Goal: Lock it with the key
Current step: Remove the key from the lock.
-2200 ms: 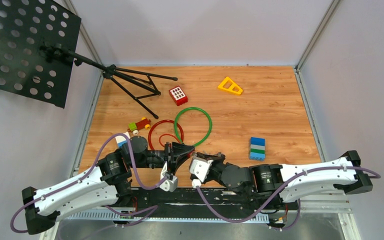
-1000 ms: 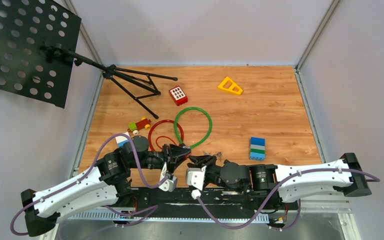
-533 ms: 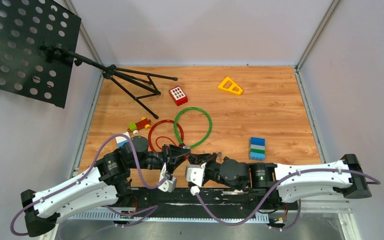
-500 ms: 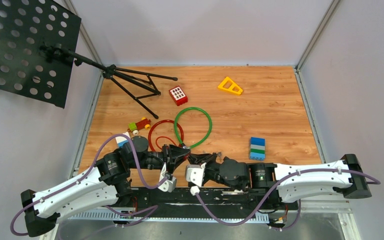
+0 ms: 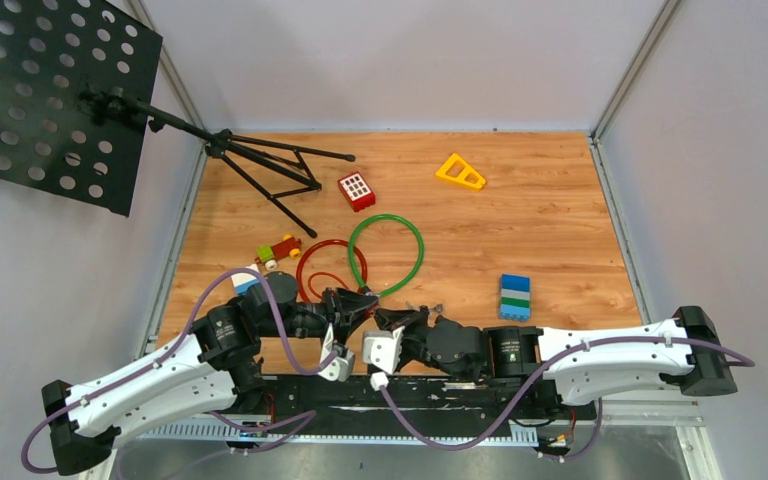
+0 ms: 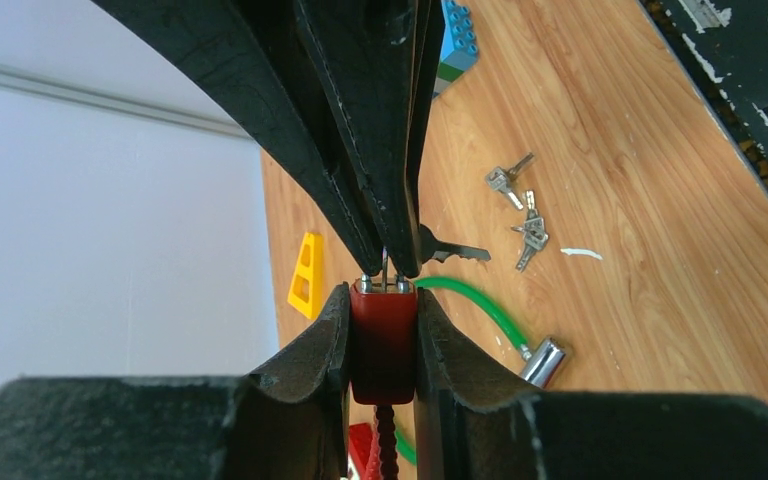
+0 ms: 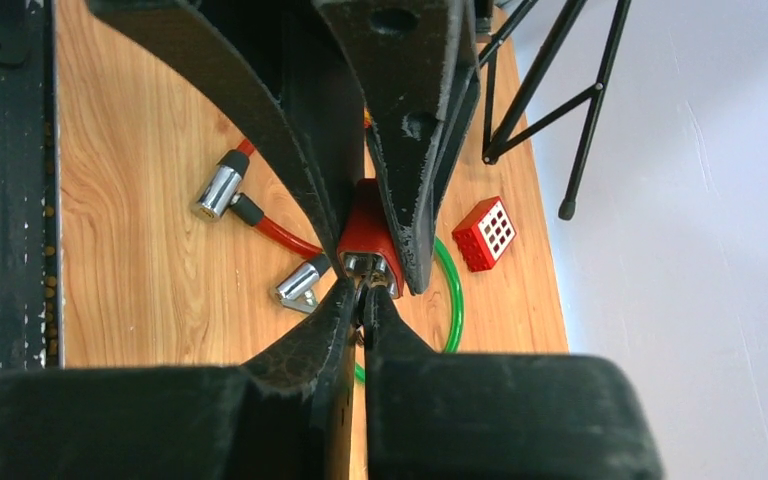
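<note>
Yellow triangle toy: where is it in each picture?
Top external: the yellow triangle lies at the far side of the table, right of the middle.
Left wrist: the yellow triangle shows just left of the red lock.
Right wrist: not in it.
Shared landmark: the green ring, seen from the top, the left wrist and the right wrist.

White arms (image 5: 140,385), black joints (image 5: 222,335), purple cables (image 5: 203,295).

Red lock (image 6: 383,340), dark-headed key (image 6: 452,251) beside
</note>
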`<control>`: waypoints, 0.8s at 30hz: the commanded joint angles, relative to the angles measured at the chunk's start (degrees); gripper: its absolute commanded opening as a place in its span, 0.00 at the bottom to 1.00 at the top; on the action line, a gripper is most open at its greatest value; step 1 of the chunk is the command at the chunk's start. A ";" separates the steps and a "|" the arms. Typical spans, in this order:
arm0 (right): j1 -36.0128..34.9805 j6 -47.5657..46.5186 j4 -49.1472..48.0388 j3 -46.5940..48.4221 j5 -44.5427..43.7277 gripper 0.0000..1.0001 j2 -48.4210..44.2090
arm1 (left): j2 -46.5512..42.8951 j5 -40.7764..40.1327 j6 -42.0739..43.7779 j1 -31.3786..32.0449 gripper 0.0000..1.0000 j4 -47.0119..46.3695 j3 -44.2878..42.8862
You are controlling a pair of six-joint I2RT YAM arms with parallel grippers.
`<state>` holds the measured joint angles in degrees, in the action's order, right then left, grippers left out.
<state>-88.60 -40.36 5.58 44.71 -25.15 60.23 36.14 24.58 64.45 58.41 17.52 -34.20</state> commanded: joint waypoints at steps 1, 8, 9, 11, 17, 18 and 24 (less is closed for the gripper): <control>0.62 4.34 -4.16 2.66 -7.80 0.00 -0.07 | -1.03 2.46 0.18 0.47 0.00 -3.37 -0.61; 2.22 28.86 -1.04 4.69 -4.96 0.00 -2.33 | -1.09 1.96 0.13 0.42 0.00 -3.54 -0.57; 2.35 29.97 -0.23 4.98 -4.40 0.00 -2.38 | -1.05 2.03 0.15 0.46 0.00 -3.50 -0.53; 2.40 28.67 1.07 5.47 -4.11 0.00 -2.16 | -0.96 2.29 0.07 0.47 0.00 -3.49 -0.54; 0.87 5.09 2.96 5.13 -10.65 0.00 -0.13 | -0.80 2.76 0.07 0.46 0.00 -3.34 -0.61; -0.45 -2.44 -0.06 3.32 -13.71 0.00 0.27 | -0.73 2.76 0.07 0.45 0.00 -3.32 -0.62; -3.77 -28.16 -24.37 -5.23 -21.47 0.00 2.60 | -0.62 3.03 0.49 0.34 0.00 -3.01 -0.44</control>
<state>-92.36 -49.80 -4.16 41.06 -35.57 61.41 35.99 23.44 65.14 58.35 15.46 -34.15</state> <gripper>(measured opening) 0.029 0.277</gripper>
